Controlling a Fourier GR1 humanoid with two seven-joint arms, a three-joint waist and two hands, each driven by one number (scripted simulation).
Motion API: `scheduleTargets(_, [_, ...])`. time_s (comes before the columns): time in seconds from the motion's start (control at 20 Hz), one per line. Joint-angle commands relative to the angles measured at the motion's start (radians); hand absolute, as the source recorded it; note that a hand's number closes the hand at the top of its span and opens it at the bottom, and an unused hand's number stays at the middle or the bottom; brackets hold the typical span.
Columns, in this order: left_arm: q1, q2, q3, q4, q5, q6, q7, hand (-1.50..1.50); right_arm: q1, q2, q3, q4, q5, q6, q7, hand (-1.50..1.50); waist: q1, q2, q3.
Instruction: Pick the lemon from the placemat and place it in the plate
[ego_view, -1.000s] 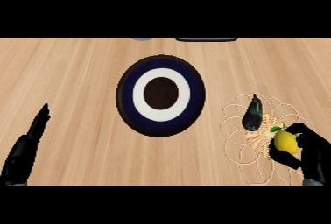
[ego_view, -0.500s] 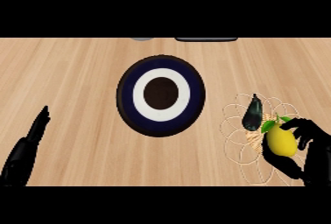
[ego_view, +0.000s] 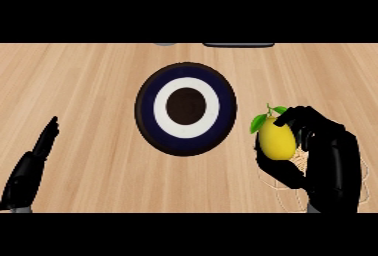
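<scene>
A yellow lemon (ego_view: 275, 140) with green leaves at its top sits inside my right hand (ego_view: 321, 150), whose fingers and thumb curl round it. Hand and lemon hang just right of the plate (ego_view: 148, 107), a dark blue round plate with a white ring and a dark centre, in the middle of the counter. Behind and below the hand, thin wire loops of the placemat (ego_view: 289, 195) show at the lower right; most of it is hidden. My left hand (ego_view: 33, 160) rests open at the lower left, fingers straight and pointing up.
The wooden counter (ego_view: 81, 75) stretches all around the plate. Two grey objects (ego_view: 238, 45) peek in at the far edge, top centre.
My right hand has closed round the lemon and carried it up and left, off the placemat toward the plate's right rim. The left hand has barely shifted.
</scene>
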Motion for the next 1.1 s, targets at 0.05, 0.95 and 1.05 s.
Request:
scheduleTargets(0.05, [-0.013,0.024,0.036,0.031,0.023,-0.042,-0.016,0.00,-0.181,0.113,0.043,0.173,0.041,-0.008,0.069,1.50,0.004,0.002,0.001])
scheduleTargets(0.95, [-0.007,-0.010,0.006,-0.016,-0.023,-0.035,0.005,0.00,-0.721,0.118,0.051,1.075,-0.366,-0.260,0.035,1.50,0.035,0.009,0.002])
scheduleTargets(1.05, [-0.060,-0.018,0.005,0.031,-0.027,-0.025,0.002,0.00,-0.703,0.118,0.063,1.002,-0.494,-0.380,0.128,1.50,0.047,0.013,0.002])
